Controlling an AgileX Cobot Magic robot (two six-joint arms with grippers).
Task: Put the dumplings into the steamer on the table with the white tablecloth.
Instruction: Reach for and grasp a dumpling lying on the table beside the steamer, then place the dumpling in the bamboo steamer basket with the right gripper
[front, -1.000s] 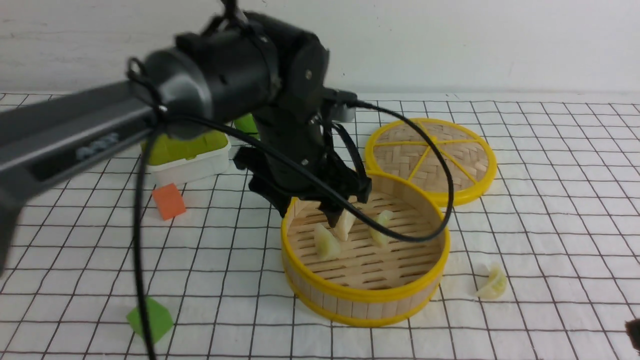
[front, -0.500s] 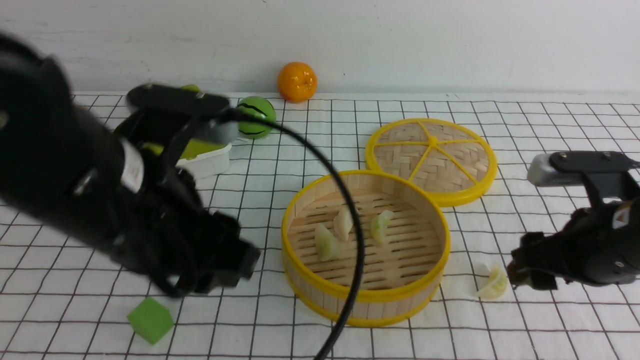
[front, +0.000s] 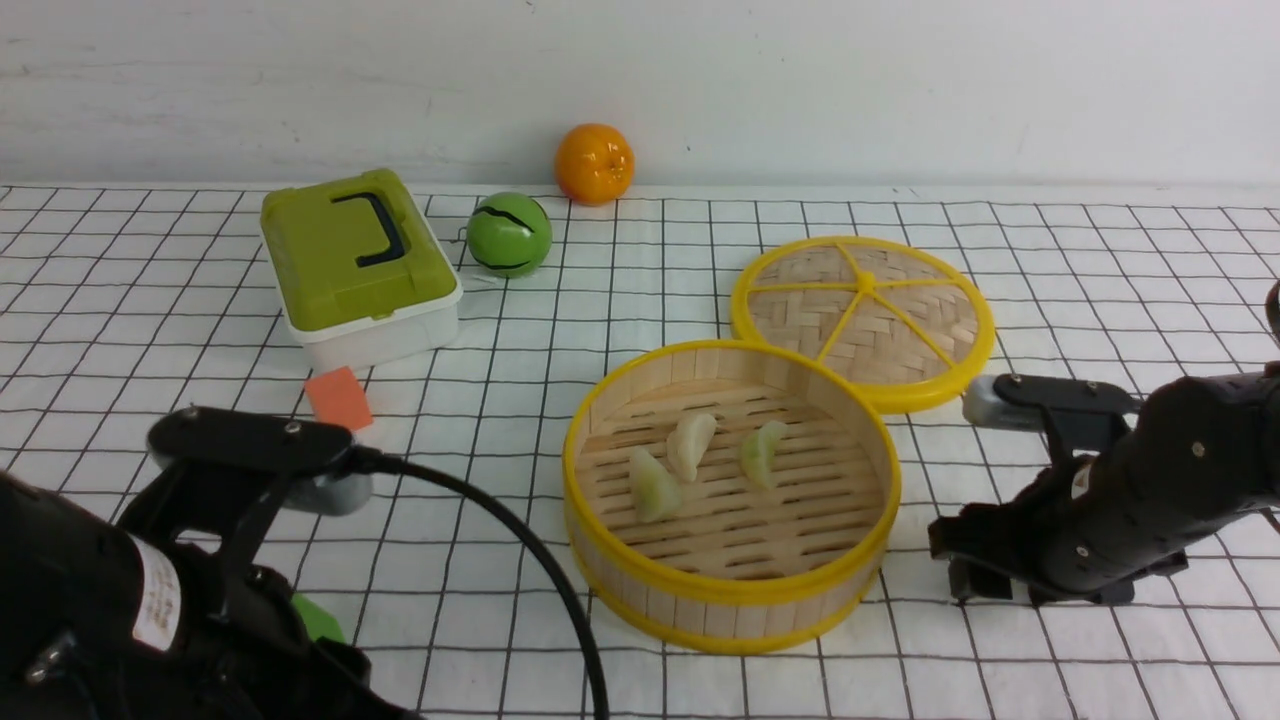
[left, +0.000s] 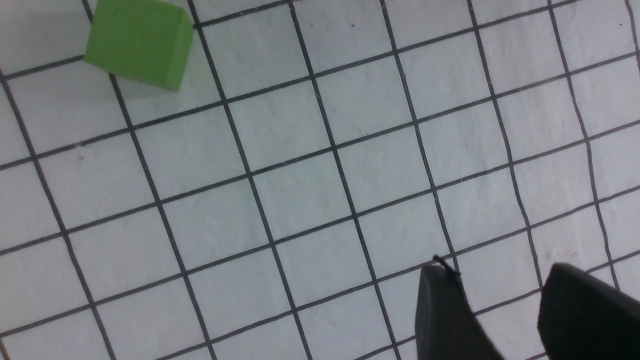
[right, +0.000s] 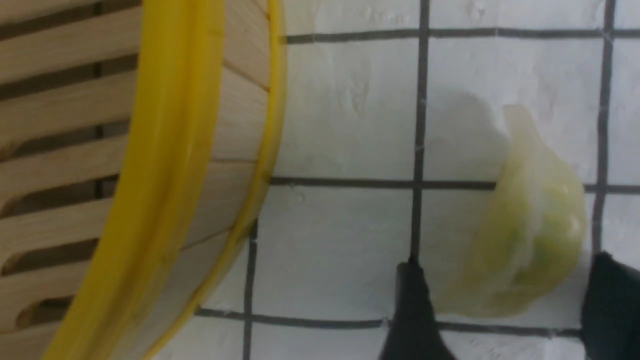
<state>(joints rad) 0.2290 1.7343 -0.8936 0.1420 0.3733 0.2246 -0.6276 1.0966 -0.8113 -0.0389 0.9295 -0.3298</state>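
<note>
The steamer (front: 730, 592) stands on the white tablecloth (front: 1100, 280) at mid table and holds three dumplings (front: 690, 445). The fourth dumpling (right: 530, 235) lies on the cloth just right of the steamer (right: 170, 175); in the front view my right arm hides it. My right gripper (front: 990, 585) is low over it and open (right: 505, 262), one finger on each side of the dumpling, not closed on it. My left gripper (left: 500, 270) is open and empty above bare cloth at the near left, close to a green cube (left: 140, 42).
The flat woven lid (front: 865, 320) lies behind the steamer to the right. A green-lidded white box (front: 355, 265), a green ball (front: 509, 234) and an orange (front: 594, 163) stand at the back. An orange cube (front: 338, 398) sits left of the steamer.
My left arm let go of a dumpling in the steamer and pulled back to the near left. My right arm came in from the right and dropped over the dumpling on the cloth.
</note>
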